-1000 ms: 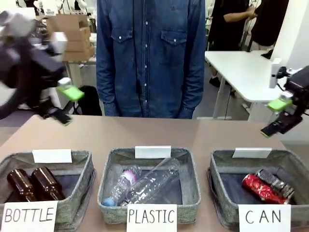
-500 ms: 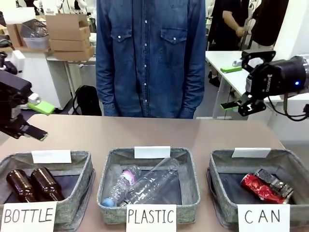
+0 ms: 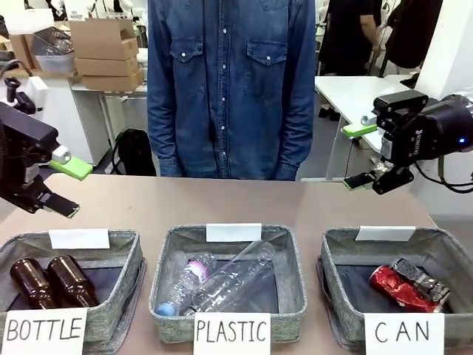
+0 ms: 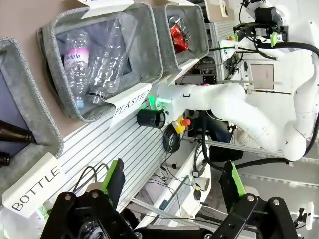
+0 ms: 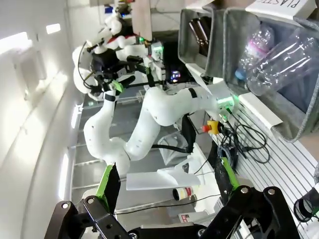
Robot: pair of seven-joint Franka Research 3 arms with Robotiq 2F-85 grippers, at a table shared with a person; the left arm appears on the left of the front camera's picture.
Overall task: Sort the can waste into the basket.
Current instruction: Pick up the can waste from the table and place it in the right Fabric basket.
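Observation:
The can waste lies in the grey basket [image 3: 336, 255] signed "CAN" at the front right: a crushed red can [image 3: 394, 287] with a silver-and-black can [image 3: 423, 279] beside it. My right gripper [image 3: 358, 155] hangs open above the table behind that basket, with nothing between its fingers. My left gripper [image 3: 68, 188] stands open and empty at the far left, above the table behind the "BOTTLE" basket. In the left wrist view the open left gripper [image 4: 173, 181] points off the table's front, and the red can [image 4: 178, 36] shows far off in its basket [image 4: 164, 20]. The right gripper [image 5: 167, 183] is open and empty too.
The "BOTTLE" basket [image 3: 126, 248] at the front left holds two brown bottles. Clear plastic bottles lie in the middle "PLASTIC" basket [image 3: 295, 274]. A person in a denim shirt [image 3: 229, 89] stands at the table's far edge. Bare tabletop [image 3: 222, 203] runs behind the baskets.
Both arms have swung and settled. The left gripper came down from a blurred raised pose to the far left. The right gripper moved in from the right edge. The cans have not moved.

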